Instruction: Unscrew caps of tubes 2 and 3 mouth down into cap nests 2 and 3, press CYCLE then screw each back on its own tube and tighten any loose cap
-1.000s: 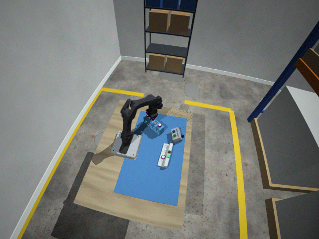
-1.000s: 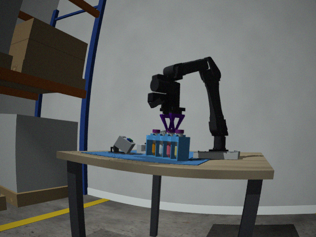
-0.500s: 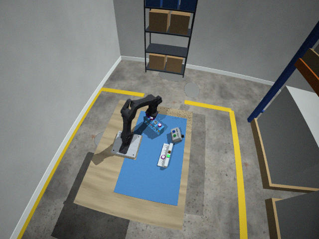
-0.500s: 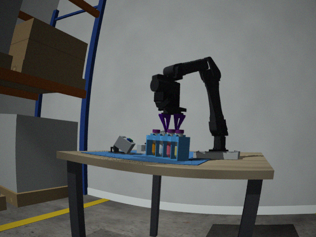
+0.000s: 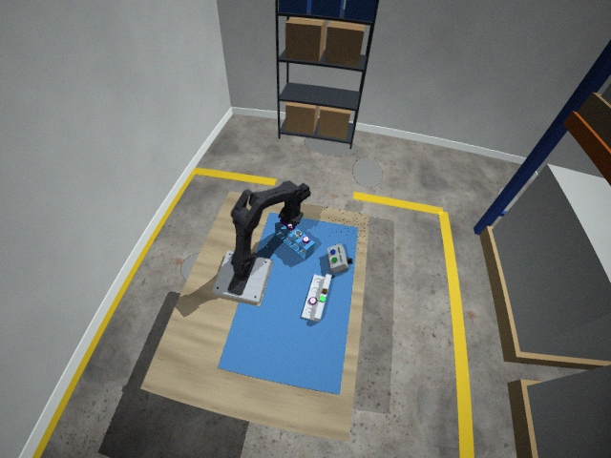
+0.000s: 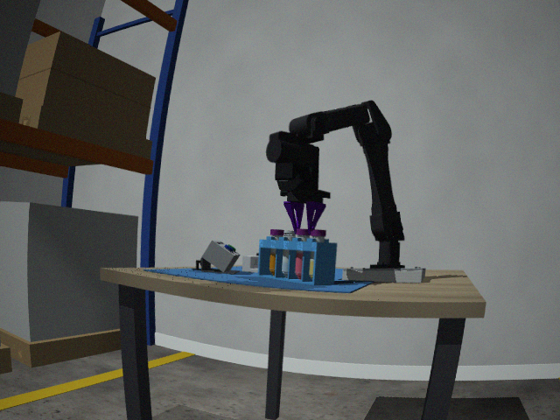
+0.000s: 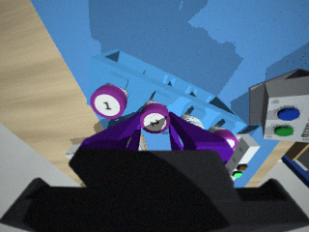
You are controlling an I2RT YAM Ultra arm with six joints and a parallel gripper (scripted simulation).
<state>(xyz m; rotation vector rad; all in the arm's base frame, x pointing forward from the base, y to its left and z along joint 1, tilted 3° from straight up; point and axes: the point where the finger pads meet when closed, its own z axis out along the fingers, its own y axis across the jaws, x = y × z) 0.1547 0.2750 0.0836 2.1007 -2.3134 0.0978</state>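
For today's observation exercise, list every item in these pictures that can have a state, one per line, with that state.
Pincer: shut on cap 2.
Cap 2: on its tube, held between the fingers.
Cap 1: on its tube.
Tube 3: uncapped.
Cap in the cap tray: lying in a nest.
Green lamp: lit.
Blue key: untouched.
Green key: untouched.
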